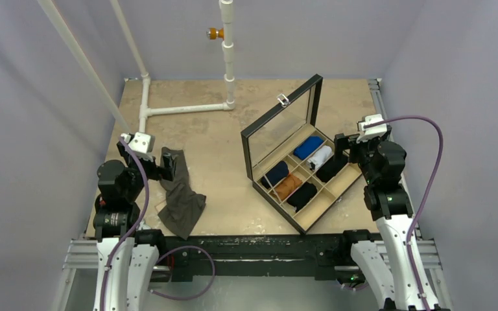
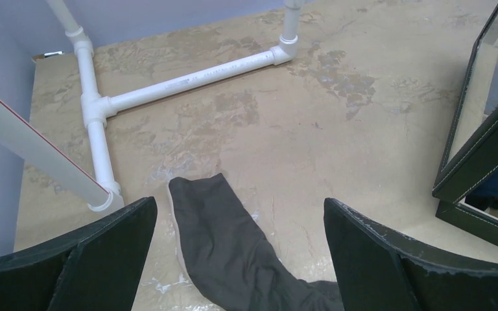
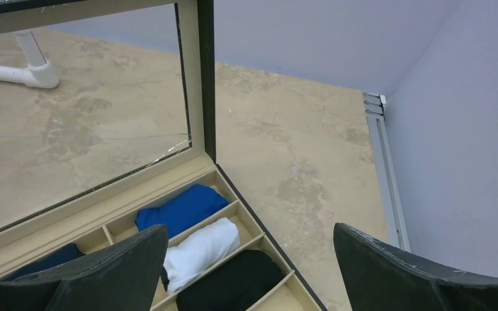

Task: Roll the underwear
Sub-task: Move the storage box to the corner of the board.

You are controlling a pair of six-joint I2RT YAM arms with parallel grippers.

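Observation:
The underwear is dark charcoal fabric lying spread and rumpled on the table's left side, one end pointing away from the arms. In the left wrist view it lies flat between and below my fingers, with a pale edge along its left side. My left gripper is open and empty, held high above the table; its jaws stand wide apart. My right gripper is open and empty, hovering over the box's right corner.
An open black box with a glass lid stands right of centre, holding blue, white, black, navy and orange rolls. White PVC pipes lie at the back left.

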